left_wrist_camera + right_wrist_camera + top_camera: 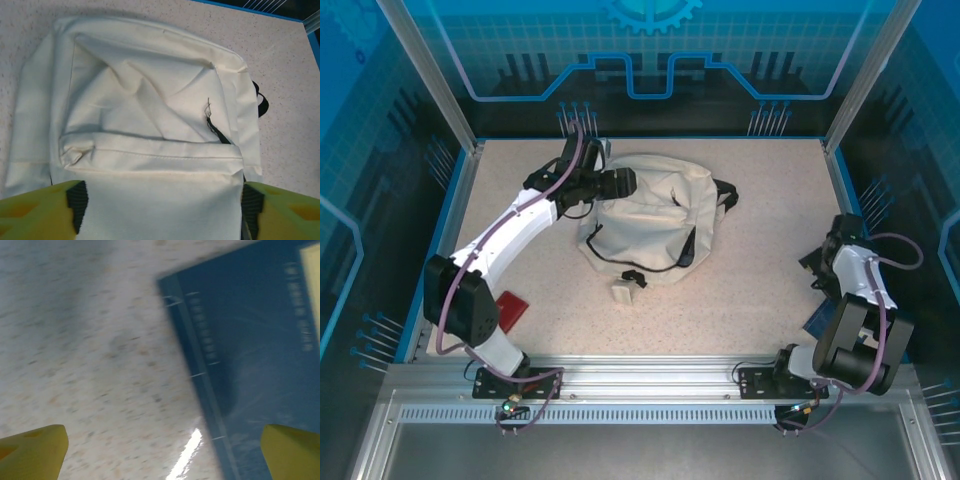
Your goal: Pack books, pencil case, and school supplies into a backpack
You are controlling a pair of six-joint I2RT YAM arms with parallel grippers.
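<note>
As we read the table (pixel 760 300) from the left, a red flat thing (pixel 510 308) lies close by the left arm's lower link, well apart from the backpack (pixel 655 215). It looks like one of the books.

Our left hand (pixel 615 185) is at the backpack's left end. In the wrist view the left hand (pixel 160 212) stands wide, one finger on either side of the cloth, and the backpack (pixel 150 100) lies across the view with its long axis running left to right. We judge that nothing is pinched. A short black zip (pixel 217 131) shows toward the right of that face.

From above, the backpack lies mid-table with its long axis across, and the dark straps (pixel 725 190) are at its right end. The beige tag (pixel 625 293) rests on the table just near of it. Bare table lies on the near side and to the right, and less of it toward the far rim.

Our right hand (pixel 818 262) is folded back near the right edge, well apart from the backpack, so the left arm is much the nearer. The right hand (pixel 160 450) is wide and holds nothing. It looks down at a blue slab (pixel 240 365). That view is blurred, but we can tell that this is the navy book, not the table's border.
</note>
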